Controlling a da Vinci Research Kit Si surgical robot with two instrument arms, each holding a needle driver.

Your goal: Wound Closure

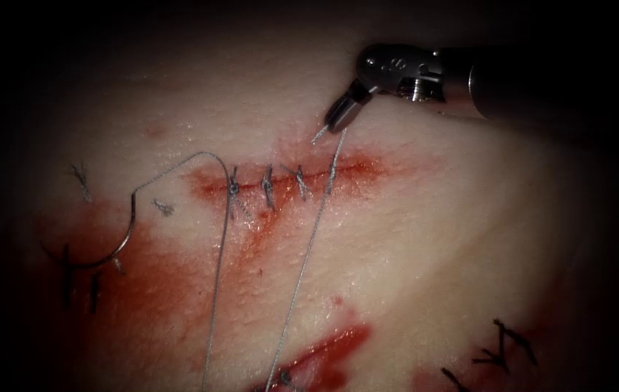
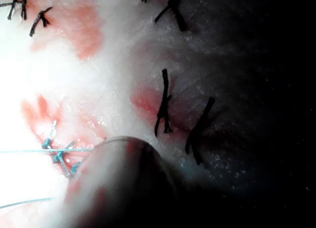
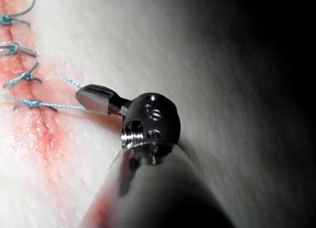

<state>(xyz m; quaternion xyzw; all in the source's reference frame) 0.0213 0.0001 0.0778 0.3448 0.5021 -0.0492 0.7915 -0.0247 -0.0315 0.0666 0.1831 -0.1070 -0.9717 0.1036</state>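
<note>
Clamping the thread (image 1: 308, 247) above the cut (image 1: 287, 181), the right pincer (image 1: 339, 116) leaves the needle (image 1: 124, 232) lying free on the tissue (image 1: 432, 239)

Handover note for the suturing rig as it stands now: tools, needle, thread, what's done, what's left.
Right tool: jaws shut on the thread, just above the cut near its right end.
Left tool: its state can't be read.
Needle: lying free on the tissue, left of the cut, held by neither tool, not in the tissue.
Done: about four stitches cross the cut; the thread runs across at the rightmost one.
Left: the cut's right end shows no stitch; long thread strands untrimmed.
</note>
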